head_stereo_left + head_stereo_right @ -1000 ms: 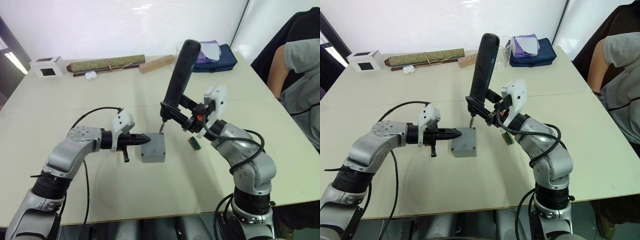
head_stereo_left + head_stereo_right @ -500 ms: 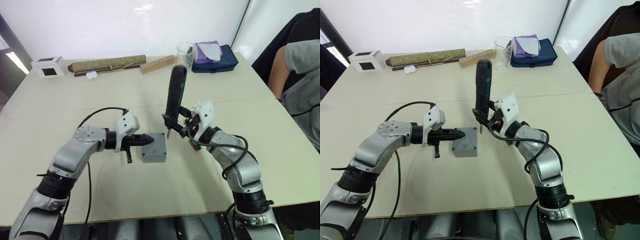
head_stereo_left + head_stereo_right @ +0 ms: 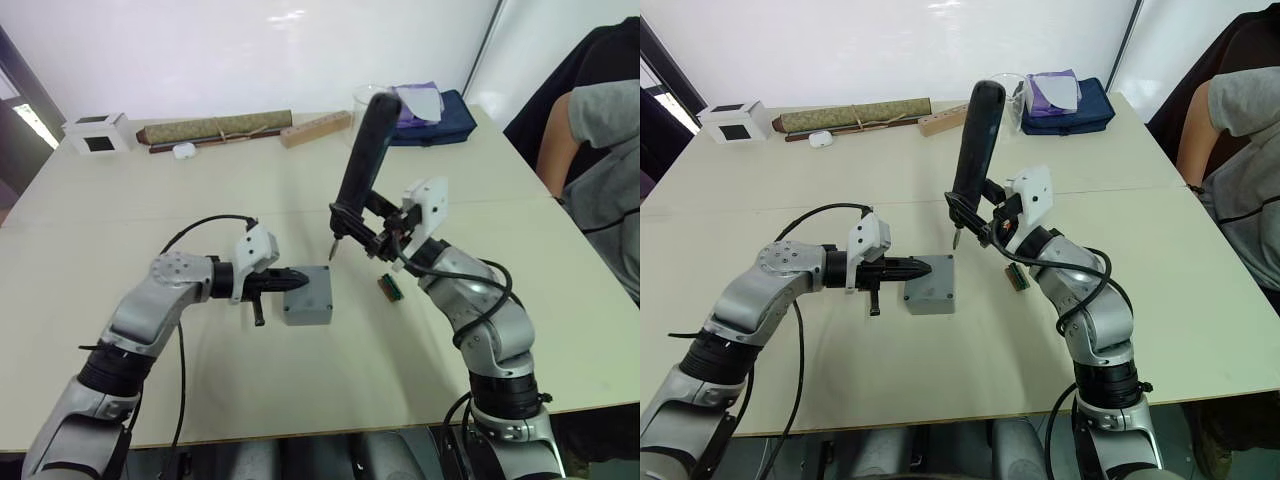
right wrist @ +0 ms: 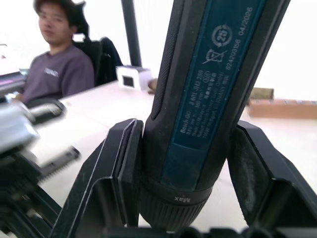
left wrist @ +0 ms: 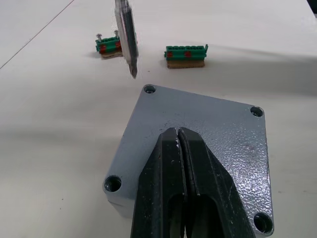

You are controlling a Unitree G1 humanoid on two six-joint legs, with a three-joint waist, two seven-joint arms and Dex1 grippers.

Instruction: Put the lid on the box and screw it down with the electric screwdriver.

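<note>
**Lid pinned, driver poised above a corner screw hole**

We have the box on the table between our two grippers, with the lid already seated on it — its four corner holes line up with the box's footprint. Our left gripper lies flat across the lid with its two fingers pressed together, holding nothing; we judge it is there to weigh the lid down so box and lid do not turn or slide under the bit.

Our right gripper is clamped around the electric screwdriver, fingers on either side of its lower barrel. The tool stands nearly upright, tilted a little, and its bit hangs in the air just beyond the corner hole nearest the left fingertips — above it, not yet touching. We cannot tell whether a screw sits in that hole.

Past the box from the left gripper lie two small green terminal blocks, near the bit's path but apart from the lid. Well beyond both grippers sit a rolled greenish scroll, a white cube, a wooden block and a blue pouch. A person sits off to the right gripper's side. Nothing blocks the descent; the left fingers cover the lid's middle, leaving the corners free.
</note>
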